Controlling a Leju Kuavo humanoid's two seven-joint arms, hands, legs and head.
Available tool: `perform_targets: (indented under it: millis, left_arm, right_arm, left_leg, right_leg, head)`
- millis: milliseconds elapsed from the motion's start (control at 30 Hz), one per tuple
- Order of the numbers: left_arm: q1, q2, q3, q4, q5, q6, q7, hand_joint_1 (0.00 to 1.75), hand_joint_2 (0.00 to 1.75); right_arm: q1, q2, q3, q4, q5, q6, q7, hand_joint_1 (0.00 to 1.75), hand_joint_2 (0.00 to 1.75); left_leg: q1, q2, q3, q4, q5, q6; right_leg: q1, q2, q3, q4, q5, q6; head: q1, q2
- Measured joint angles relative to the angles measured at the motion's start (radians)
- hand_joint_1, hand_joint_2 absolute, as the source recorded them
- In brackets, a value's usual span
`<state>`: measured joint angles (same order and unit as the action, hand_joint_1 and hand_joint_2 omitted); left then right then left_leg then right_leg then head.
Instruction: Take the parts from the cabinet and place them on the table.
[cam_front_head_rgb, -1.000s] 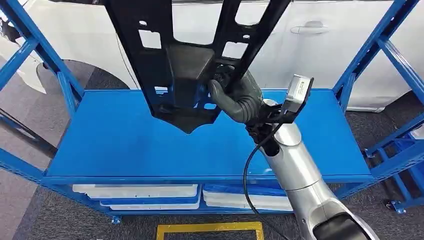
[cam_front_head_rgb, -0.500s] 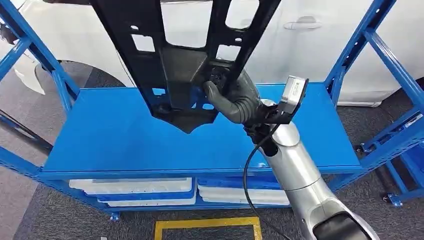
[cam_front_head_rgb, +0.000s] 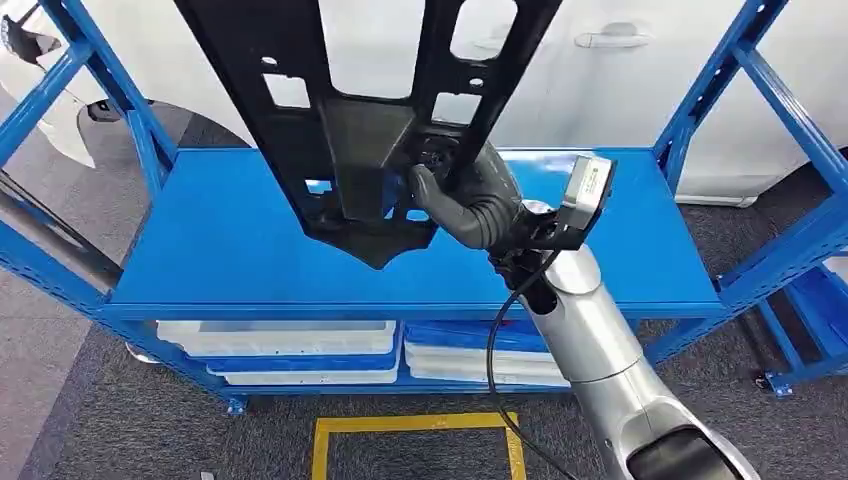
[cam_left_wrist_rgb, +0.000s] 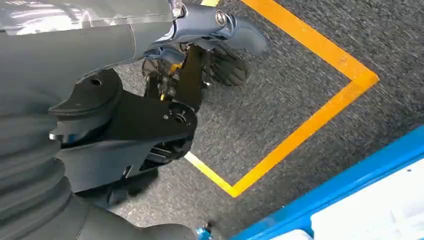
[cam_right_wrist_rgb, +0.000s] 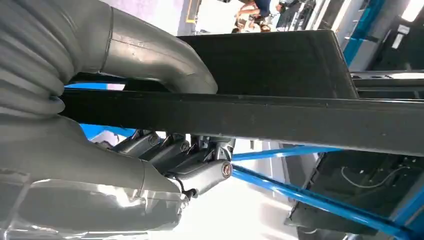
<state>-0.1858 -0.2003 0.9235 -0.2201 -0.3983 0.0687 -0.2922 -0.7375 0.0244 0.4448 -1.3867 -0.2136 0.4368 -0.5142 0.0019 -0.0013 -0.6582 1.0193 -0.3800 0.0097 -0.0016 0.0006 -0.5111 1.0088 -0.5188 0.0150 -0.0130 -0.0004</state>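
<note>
Fingers of the right hand clamp the black part, which rises from them, long axis upright, above the blue table. Left hand hangs, apparently holding nothing.

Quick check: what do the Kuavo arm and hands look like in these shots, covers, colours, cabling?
The right arm is a smooth silver tube with a dark joint near the bottom edge. A black cable loops beside it. The right hand has a dark grey ribbed cover and a thick grey thumb; a small silver camera box sits at the wrist. The left hand shows grey ribbing and black fingers.
</note>
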Motion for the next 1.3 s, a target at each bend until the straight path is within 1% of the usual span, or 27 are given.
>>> perform_targets:
  millis: [100,133,167,200,267,300,333,367,400,433,467,500,633,667,700,767,800,833,867,900,967,1000,1100,1167,1200,1233,1300]
  left_arm:
    - [0.000,-0.001,0.000,0.000,0.000,-0.006,0.000,0.00,1.75]
    - [0.001,-0.001,0.000,0.000,0.003,-0.011,-0.003,0.00,1.75]
    - [0.002,0.000,0.000,0.000,0.005,-0.017,-0.007,0.00,1.75]
    - [0.002,-0.001,0.000,0.000,0.010,-0.019,-0.010,0.00,1.75]
    - [0.002,-0.001,0.000,0.000,0.014,-0.021,-0.016,0.00,1.75]
    - [0.002,-0.001,0.000,0.000,0.020,-0.023,-0.018,0.00,1.75]
    - [0.002,-0.001,0.000,0.000,0.023,-0.024,-0.020,0.00,1.75]
    - [0.002,0.000,0.000,0.000,0.023,-0.025,-0.021,0.00,1.75]
    - [0.002,0.000,0.001,0.000,0.023,-0.027,-0.021,0.00,1.75]
    - [0.002,0.000,0.001,0.000,0.023,-0.028,-0.021,0.00,1.75]
    - [0.001,0.000,0.001,0.000,0.023,-0.029,-0.022,0.00,1.75]
    - [-0.002,0.000,0.001,0.000,0.023,-0.029,-0.023,0.00,1.75]
    - [-0.001,0.000,0.001,0.000,0.023,-0.032,-0.024,0.00,1.75]
    - [-0.001,0.000,0.002,0.000,0.024,-0.032,-0.024,0.00,1.75]
    - [-0.002,0.000,0.002,0.000,0.024,-0.033,-0.024,0.00,1.75]
    - [-0.002,0.000,0.002,0.000,0.024,-0.036,-0.024,0.00,1.75]
    - [-0.001,0.000,0.002,0.000,0.024,-0.036,-0.024,0.00,1.75]
    - [0.001,0.000,0.002,0.000,0.024,-0.036,-0.024,0.00,1.75]
    - [0.002,0.000,0.002,0.000,0.024,-0.036,-0.024,0.00,1.75]
    - [0.003,0.000,0.002,0.000,0.024,-0.036,-0.024,0.00,1.75]
    - [0.003,-0.001,0.002,0.000,0.024,-0.036,-0.023,0.00,1.75]
    - [0.003,-0.001,0.002,0.000,0.024,-0.036,-0.023,0.00,1.75]
    - [0.002,0.000,0.002,0.000,0.024,-0.036,-0.021,0.00,1.75]
    - [0.001,0.000,0.002,0.000,0.023,-0.035,-0.020,0.00,1.75]
    - [0.002,0.000,0.002,0.000,0.024,-0.035,-0.020,0.00,1.75]
    - [0.002,0.000,0.002,0.000,0.024,-0.035,-0.020,0.00,1.75]
    - [0.003,0.000,0.002,0.000,0.024,-0.034,-0.020,0.00,1.75]
  right_arm:
    - [0.001,-0.003,0.000,-0.002,-0.002,0.000,0.000,1.75,1.75]
    - [0.004,-0.005,0.000,-0.002,-0.002,0.000,0.000,1.75,1.75]
    - [0.003,-0.006,0.000,-0.002,-0.002,0.000,0.000,1.75,1.75]
    - [0.003,-0.006,0.000,-0.003,-0.002,0.000,0.000,1.75,1.75]
    - [0.004,-0.007,0.000,-0.003,-0.002,0.000,0.000,1.75,1.75]
    - [0.005,-0.009,0.000,-0.003,-0.002,0.000,0.000,1.75,1.75]
    - [0.007,-0.010,0.000,-0.003,-0.002,0.000,0.001,1.75,1.75]
    - [0.008,-0.011,0.000,-0.003,-0.002,0.000,0.003,1.75,1.75]
    - [0.009,-0.012,0.000,-0.003,-0.002,0.000,0.004,1.75,1.75]
    - [0.008,-0.013,0.000,-0.003,-0.002,0.000,0.005,1.75,1.75]
    - [0.008,-0.014,0.000,-0.004,-0.002,-0.001,0.005,1.75,1.75]
    - [0.007,-0.015,0.000,-0.005,-0.002,-0.002,0.005,1.75,1.75]
    - [0.006,-0.016,0.000,-0.005,-0.002,-0.003,0.005,1.75,1.75]
    - [0.006,-0.018,0.000,-0.005,-0.002,-0.003,0.005,1.75,1.75]
    - [0.005,-0.018,0.000,-0.005,-0.002,-0.003,0.005,1.75,1.75]
    - [0.009,-0.019,0.000,-0.005,-0.002,-0.003,0.006,1.75,1.75]
    - [0.014,-0.020,0.000,-0.005,-0.002,-0.004,0.006,1.75,1.75]
    - [0.018,-0.022,0.000,-0.003,-0.002,-0.005,0.006,1.75,1.75]
    - [0.021,-0.023,0.001,-0.002,-0.002,-0.006,0.006,1.75,1.75]
    - [0.022,-0.024,0.001,0.000,-0.002,-0.007,0.006,1.75,1.75]
    - [0.020,-0.024,0.002,0.000,-0.002,-0.008,0.006,1.75,1.75]
    - [0.020,-0.024,0.002,0.000,-0.002,-0.009,0.006,1.75,1.75]
    - [0.026,-0.026,0.002,0.001,-0.002,-0.010,0.006,1.75,1.75]
    - [0.027,-0.027,0.002,0.001,-0.002,-0.010,0.006,1.75,1.75]
    - [0.026,-0.027,0.002,0.001,-0.002,-0.010,0.006,1.75,1.75]
    - [0.026,-0.027,0.002,0.001,-0.002,-0.010,0.005,1.75,1.75]
    - [0.031,-0.027,0.002,0.001,-0.001,-0.010,0.006,1.75,1.75]
  left_leg:
    - [0.004,0.001,0.000,-0.010,0.024,-0.018]
    - [-0.001,0.001,-0.004,-0.012,0.029,-0.025]
    - [0.005,-0.001,-0.013,0.000,0.005,-0.029]
    - [0.005,-0.001,-0.026,0.034,-0.041,-0.035]
    - [0.010,0.000,-0.072,0.190,-0.155,-0.046]
    - [0.010,0.000,-0.090,0.263,-0.184,-0.050]
    - [0.010,0.000,-0.093,0.303,-0.182,-0.051]
    - [0.010,0.000,-0.077,0.300,-0.160,-0.051]
    - [0.010,0.000,-0.037,0.254,-0.125,-0.048]
    - [0.010,0.000,0.023,0.170,-0.095,-0.044]
    - [0.009,0.000,0.093,0.070,-0.083,-0.035]
    - [0.006,0.000,0.141,-0.007,-0.112,-0.027]
    - [-0.001,-0.002,0.139,-0.033,-0.101,-0.007]
    - [0.009,0.004,0.141,-0.043,-0.087,0.001]
    - [0.007,0.004,0.134,-0.044,-0.080,0.009]
    - [0.006,0.005,0.117,-0.043,-0.069,0.014]
    - [0.006,0.005,0.109,-0.042,-0.065,0.015]
    - [0.006,0.005,0.101,-0.040,-0.061,0.014]
    - [0.006,0.005,0.093,-0.035,-0.058,0.013]
    - [0.006,0.004,0.086,-0.030,-0.056,0.011]
    - [0.006,0.003,0.076,-0.015,-0.057,0.007]
    - [0.004,0.003,0.070,-0.012,-0.058,0.002]
    - [0.002,0.004,0.061,-0.008,-0.050,-0.015]
    - [0.001,0.003,0.057,-0.006,-0.054,-0.027]
    - [0.003,0.003,0.051,0.014,-0.075,-0.032]
    - [0.004,0.003,0.027,0.074,-0.115,-0.035]
    - [0.008,0.003,-0.043,0.242,-0.194,-0.043]
  right_leg:
    - [0.005,0.001,-0.017,0.005,0.019,-0.016]
    - [-0.005,0.000,-0.020,-0.004,0.031,-0.026]
    - [-0.007,-0.005,-0.029,-0.007,0.042,-0.033]
    - [-0.007,-0.005,-0.039,-0.007,0.050,-0.040]
    - [-0.006,-0.005,-0.063,-0.007,0.068,-0.044]
    - [-0.005,-0.005,-0.076,-0.006,0.078,-0.044]
    - [-0.005,-0.005,-0.087,-0.006,0.086,-0.043]
    - [-0.004,-0.005,-0.098,-0.005,0.094,-0.042]
    - [-0.004,-0.005,-0.108,-0.005,0.102,-0.039]
    - [-0.003,-0.004,-0.115,-0.005,0.109,-0.037]
    - [-0.002,-0.004,-0.119,-0.005,0.115,-0.034]
    - [0.001,-0.004,-0.123,-0.004,0.121,-0.029]
    - [-0.001,-0.005,-0.123,-0.011,0.143,-0.003]
    - [-0.003,-0.005,-0.127,-0.004,0.134,0.002]
    - [-0.002,-0.003,-0.144,0.029,0.098,0.005]
    - [-0.005,-0.002,-0.206,0.185,0.005,0.011]
    - [-0.006,-0.002,-0.233,0.258,-0.028,0.014]
    - [-0.008,-0.002,-0.245,0.301,-0.040,0.016]
    - [-0.010,-0.002,-0.229,0.288,-0.027,0.017]
    - [-0.012,-0.002,-0.194,0.236,0.001,0.017]
    - [-0.013,-0.002,-0.088,0.061,0.070,0.011]
    - [-0.010,-0.002,-0.061,0.015,0.051,0.004]
    - [-0.002,0.000,-0.075,0.012,0.063,-0.009]
    - [-0.012,-0.003,-0.074,-0.001,0.074,-0.026]
    - [-0.012,-0.004,-0.074,-0.003,0.078,-0.031]
    - [-0.012,-0.005,-0.076,-0.003,0.079,-0.034]
    - [-0.010,-0.006,-0.082,-0.002,0.083,-0.039]
  head:
    - [0.003,0.000]
    - [0.004,0.000]
    - [0.005,0.000]
    - [-0.002,0.000]
    - [-0.003,0.000]
    - [-0.003,0.000]
    - [-0.003,0.000]
    - [-0.003,0.000]
    - [-0.003,0.000]
    - [-0.003,0.000]
    - [-0.003,0.000]
    - [-0.003,0.000]
    - [-0.005,0.000]
    - [-0.005,0.000]
    - [-0.003,0.000]
    - [-0.003,0.000]
    - [-0.002,0.000]
    - [-0.003,0.000]
    - [-0.002,0.000]
    - [-0.003,0.000]
    - [-0.002,0.000]
    - [-0.003,0.000]
    - [-0.003,0.000]
    - [-0.003,0.000]
    - [-0.005,0.000]
    - [-0.006,0.000]
    - [-0.006,0.000]
